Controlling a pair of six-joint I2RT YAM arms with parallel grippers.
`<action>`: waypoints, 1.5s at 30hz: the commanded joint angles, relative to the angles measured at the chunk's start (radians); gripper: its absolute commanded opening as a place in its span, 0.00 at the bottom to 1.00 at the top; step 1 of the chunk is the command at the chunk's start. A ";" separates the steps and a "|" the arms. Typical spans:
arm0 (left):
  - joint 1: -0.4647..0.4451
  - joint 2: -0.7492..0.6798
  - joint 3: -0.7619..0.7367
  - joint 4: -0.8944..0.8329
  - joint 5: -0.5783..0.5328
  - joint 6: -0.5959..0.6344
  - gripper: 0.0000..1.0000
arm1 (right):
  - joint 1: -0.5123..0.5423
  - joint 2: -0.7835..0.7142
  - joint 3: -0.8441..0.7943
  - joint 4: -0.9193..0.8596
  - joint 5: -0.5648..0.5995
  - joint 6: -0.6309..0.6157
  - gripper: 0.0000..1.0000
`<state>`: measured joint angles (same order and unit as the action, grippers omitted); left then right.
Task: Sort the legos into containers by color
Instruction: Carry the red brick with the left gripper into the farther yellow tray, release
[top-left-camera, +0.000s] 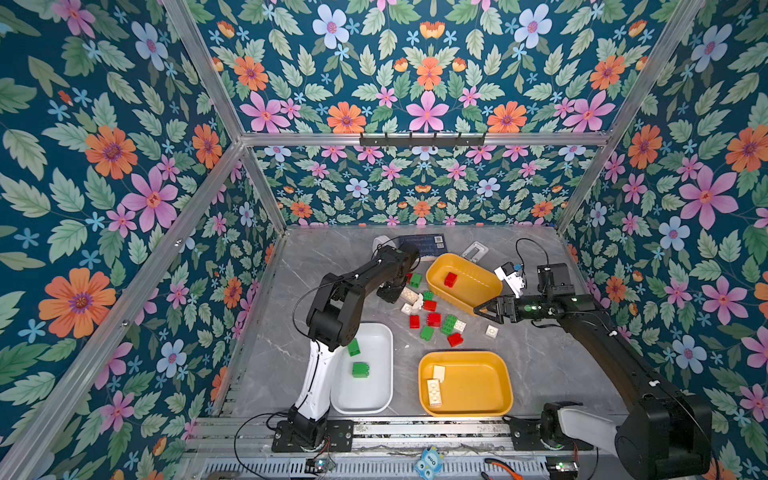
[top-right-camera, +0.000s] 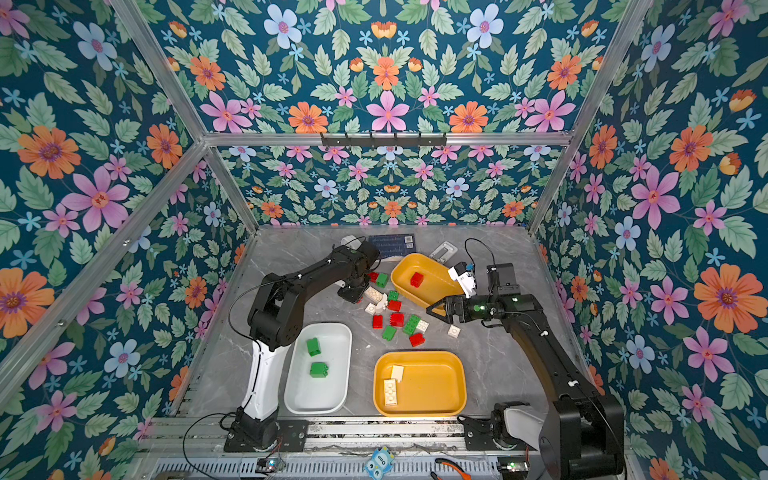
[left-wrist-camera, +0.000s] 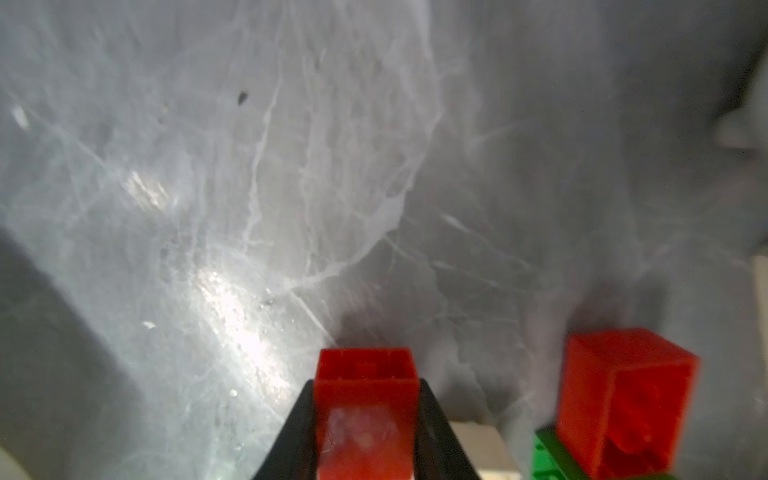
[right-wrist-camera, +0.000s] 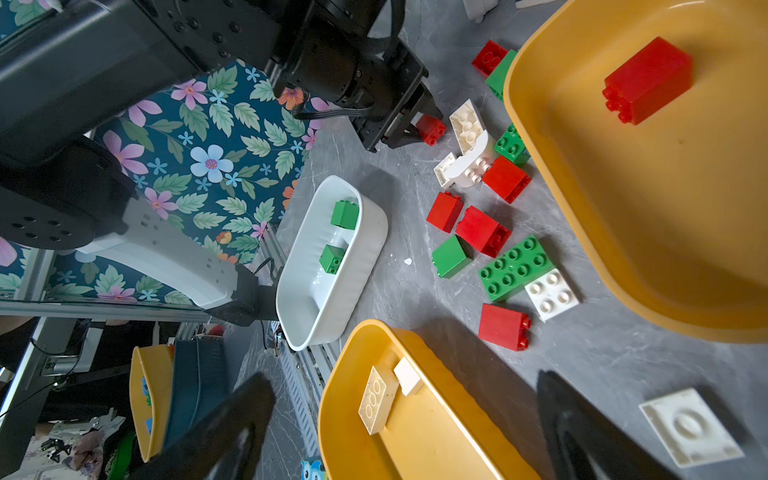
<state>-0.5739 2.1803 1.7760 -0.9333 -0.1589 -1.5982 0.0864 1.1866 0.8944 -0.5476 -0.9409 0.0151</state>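
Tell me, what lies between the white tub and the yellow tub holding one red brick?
Loose red, green and cream bricks lie scattered there on the marble tabletop, as both top views show.

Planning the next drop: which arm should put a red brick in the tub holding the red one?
Left: its fingers grip a red brick near that tub; right fingers are open, empty.

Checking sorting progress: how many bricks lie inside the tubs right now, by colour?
Green bricks: 2
Cream bricks: 2
Red brick: 1
Total: 5
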 joint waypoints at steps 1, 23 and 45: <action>0.002 -0.048 0.027 -0.035 -0.069 0.135 0.17 | -0.006 -0.004 0.005 0.027 -0.004 -0.003 0.99; -0.145 0.100 0.451 0.168 0.117 0.912 0.23 | -0.028 -0.009 0.055 0.002 0.008 -0.009 0.99; -0.156 0.025 0.356 0.096 0.066 1.072 0.70 | -0.033 -0.035 0.039 -0.024 0.016 -0.012 0.99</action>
<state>-0.7334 2.2475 2.1677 -0.7834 -0.0521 -0.5434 0.0521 1.1484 0.9253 -0.5674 -0.9199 0.0151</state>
